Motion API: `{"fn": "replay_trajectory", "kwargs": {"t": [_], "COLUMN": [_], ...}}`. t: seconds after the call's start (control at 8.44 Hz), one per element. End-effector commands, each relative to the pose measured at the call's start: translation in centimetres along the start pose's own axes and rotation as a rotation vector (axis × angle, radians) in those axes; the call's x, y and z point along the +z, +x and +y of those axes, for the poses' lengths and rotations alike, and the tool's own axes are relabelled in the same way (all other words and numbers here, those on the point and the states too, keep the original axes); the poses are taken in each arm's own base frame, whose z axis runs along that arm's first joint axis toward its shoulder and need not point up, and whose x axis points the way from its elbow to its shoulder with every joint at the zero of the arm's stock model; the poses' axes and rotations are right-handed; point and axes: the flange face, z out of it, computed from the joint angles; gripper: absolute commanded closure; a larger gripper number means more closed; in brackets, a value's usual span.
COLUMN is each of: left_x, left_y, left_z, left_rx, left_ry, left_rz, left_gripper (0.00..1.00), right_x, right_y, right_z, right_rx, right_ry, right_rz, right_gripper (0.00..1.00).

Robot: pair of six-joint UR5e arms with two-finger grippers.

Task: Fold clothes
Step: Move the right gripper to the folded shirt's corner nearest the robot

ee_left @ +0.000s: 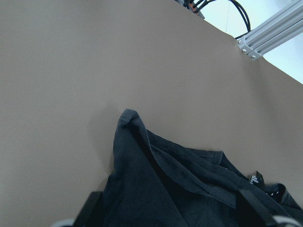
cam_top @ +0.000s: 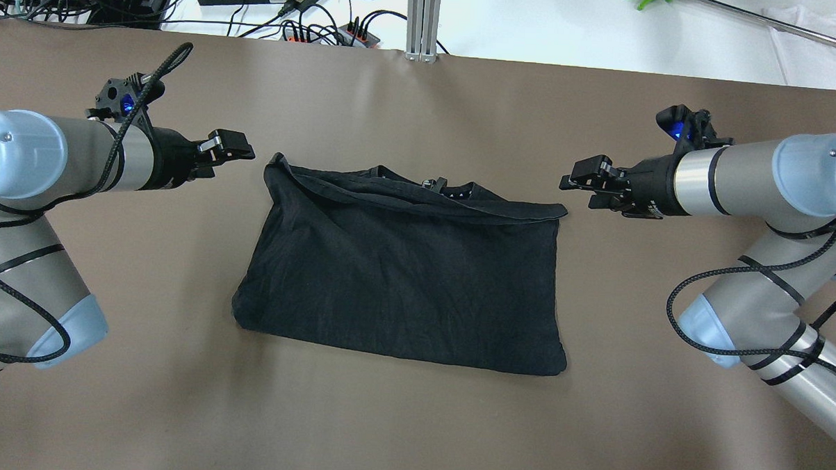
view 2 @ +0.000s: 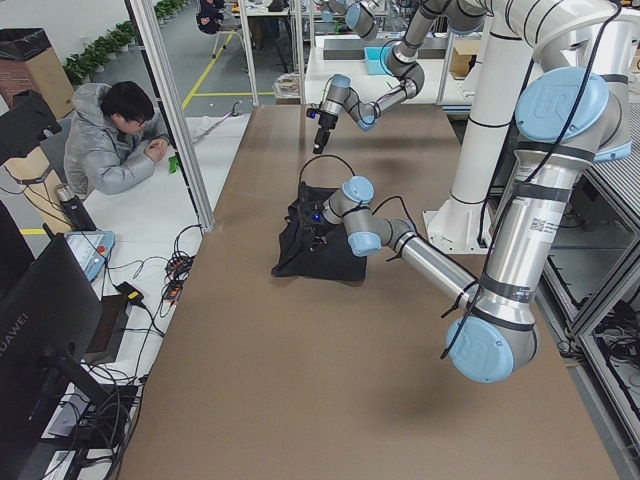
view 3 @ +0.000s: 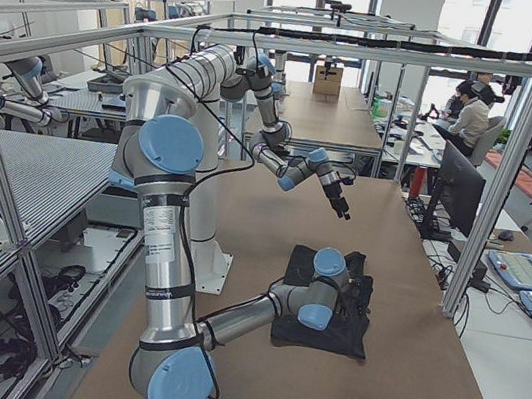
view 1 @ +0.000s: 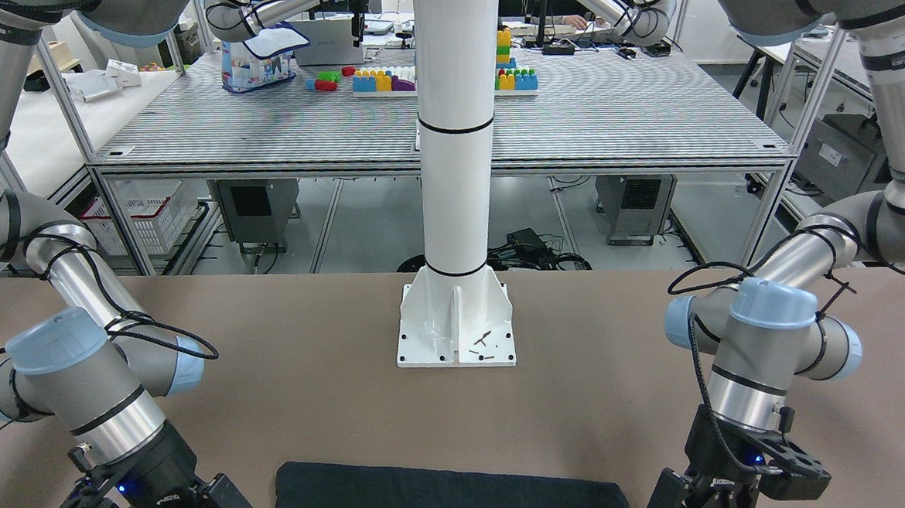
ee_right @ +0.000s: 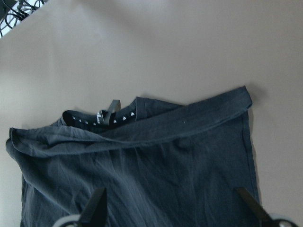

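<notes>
The clothes are one black garment [cam_top: 403,262] lying flat in the middle of the brown table [cam_top: 412,416], roughly rectangular. A folded hem band runs along its far edge, and a collar label [cam_top: 439,186] peeks out there. My left gripper [cam_top: 230,152] hovers open just off the garment's far left corner, holding nothing. Just off the far right corner, my right gripper [cam_top: 578,181] is open and empty too. In the left wrist view the corner of the garment [ee_left: 128,118] lies ahead of the spread fingers. The right wrist view shows the hem corner [ee_right: 244,94].
A white pole on a base plate [view 1: 456,323] stands at the robot's side of the table. Cables and power strips [cam_top: 314,23] lie beyond the far edge. A person [view 2: 110,140] sits off the table's far side. Bare table surrounds the garment.
</notes>
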Motion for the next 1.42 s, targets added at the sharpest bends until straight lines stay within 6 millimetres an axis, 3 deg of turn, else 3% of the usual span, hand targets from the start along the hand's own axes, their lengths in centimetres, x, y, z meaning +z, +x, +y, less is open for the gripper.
{"fn": "replay_trajectory", "kwargs": {"t": [0.0, 0.24, 0.47, 1.07, 1.18, 1.3], "left_x": [-0.3, -1.1, -1.2, -1.0, -0.9, -0.8], "left_y": [0.2, 0.5, 0.6, 0.4, 0.3, 0.3], "left_z": [-0.2, -0.2, -0.2, -0.2, -0.3, -0.2], "left_rx": [-0.002, 0.0, 0.0, 0.002, 0.005, 0.01], "left_ry": [0.006, 0.022, 0.027, 0.024, 0.025, 0.024], "left_rz": [0.005, 0.015, 0.018, 0.014, 0.01, 0.009], "left_gripper": [0.0, 0.0, 0.0, 0.0, 0.0, 0.0], "right_x": [4.4, 5.8, 5.5, 9.1, 9.2, 9.2], "right_y": [2.6, 5.6, 7.6, 7.6, 7.6, 7.7], "right_z": [8.1, 11.7, 13.4, 18.9, 18.9, 18.8], "right_rx": [-0.004, 0.062, 0.065, 0.001, 0.001, 0.002], "right_ry": [-0.17, -0.237, -0.264, -0.255, -0.252, -0.247], "right_rz": [0.055, 0.109, 0.136, 0.164, 0.164, 0.166], "right_gripper": [0.07, 0.07, 0.06, 0.07, 0.13, 0.46]}}
